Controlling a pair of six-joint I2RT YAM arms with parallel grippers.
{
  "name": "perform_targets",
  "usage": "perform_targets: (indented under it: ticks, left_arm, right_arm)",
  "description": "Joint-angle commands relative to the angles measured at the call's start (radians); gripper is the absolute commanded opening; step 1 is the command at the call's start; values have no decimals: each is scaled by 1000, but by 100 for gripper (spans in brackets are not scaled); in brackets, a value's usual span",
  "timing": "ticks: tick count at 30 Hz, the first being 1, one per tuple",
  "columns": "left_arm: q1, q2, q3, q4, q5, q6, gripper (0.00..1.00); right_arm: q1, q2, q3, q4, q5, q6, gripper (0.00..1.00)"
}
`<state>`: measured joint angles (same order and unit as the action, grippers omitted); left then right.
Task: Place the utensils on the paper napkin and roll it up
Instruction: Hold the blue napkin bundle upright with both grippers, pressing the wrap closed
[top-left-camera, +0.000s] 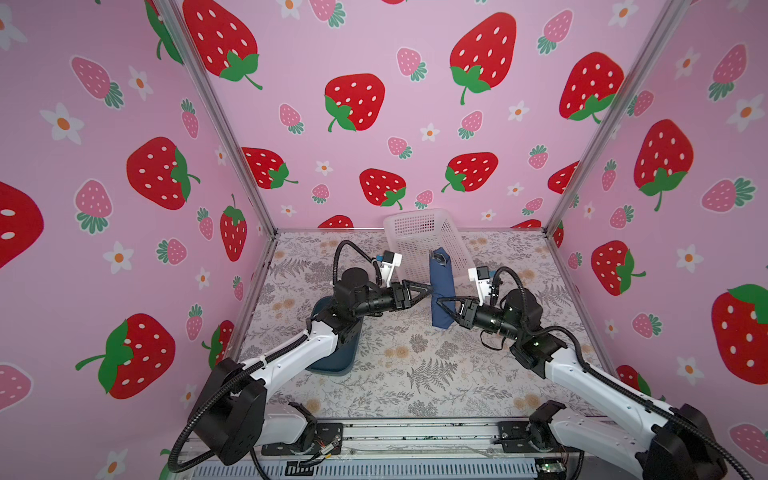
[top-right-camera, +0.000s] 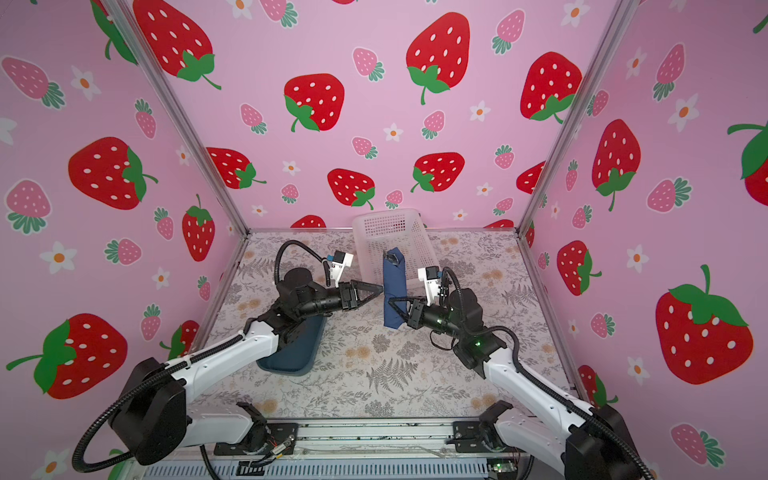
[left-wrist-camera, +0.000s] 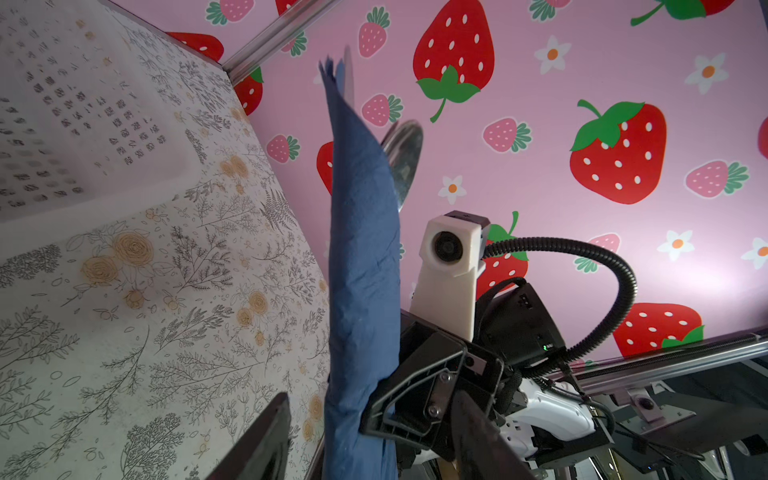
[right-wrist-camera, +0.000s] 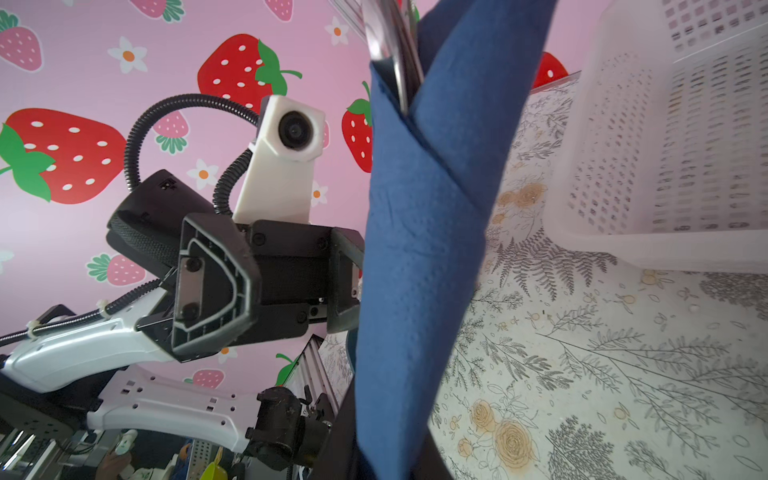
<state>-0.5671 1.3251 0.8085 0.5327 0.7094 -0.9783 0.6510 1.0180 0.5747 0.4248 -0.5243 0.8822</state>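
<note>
**Roll made and held up; hand-off or set-down comes next**

My right claw (top-left-camera: 444, 302) is clamped on the lower part of the thin navy blue paper napkin (top-left-camera: 441, 286), which is already wrapped into a long bundle and stands nearly upright off the floral table (top-left-camera: 415, 365). The slim shiny silver metal utensils (right-wrist-camera: 392, 45) poke out of the bundle's top end, well above my grip. My left claw (top-left-camera: 426, 289) sits just across the roll from my right one, jaws parted, at the roll's side; I cannot tell whether it touches the paper.

Judgement: rolling looks finished. The next move calls for keeping the wrap from springing open while the bundle goes down.

Hidden: only a spoon bowl (left-wrist-camera: 404, 160) and blade-like tips are clear, so fork and knife are unconfirmed. My right claw's fingertips are buried behind paper. The white perforated plastic basket (top-left-camera: 419, 232) stands beyond the roll; the teal rounded tray (top-left-camera: 332, 361) lies under my left arm, mostly covered.
</note>
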Motion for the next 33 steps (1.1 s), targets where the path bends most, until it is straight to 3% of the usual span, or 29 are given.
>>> perform_targets:
  ticks: [1, 11, 22, 25, 33]
  left_arm:
    - [8, -12, 0, -32, -15, 21, 63]
    - [5, 90, 58, 147, 95, -78, 65]
    - [-12, 165, 99, 260, 130, -155, 63]
    - [-16, 168, 108, 262, 141, -154, 58]
    - [-17, 147, 93, 272, 128, -151, 29]
  right_arm:
    - [-13, -31, -4, 31, 27, 20, 15]
    - [-14, 10, 24, 113, -132, 33, 15]
    - [-14, 45, 25, 218, -207, 84, 15]
    - [-14, 51, 27, 227, -216, 86, 16]
    - [-14, 52, 21, 225, -212, 86, 17]
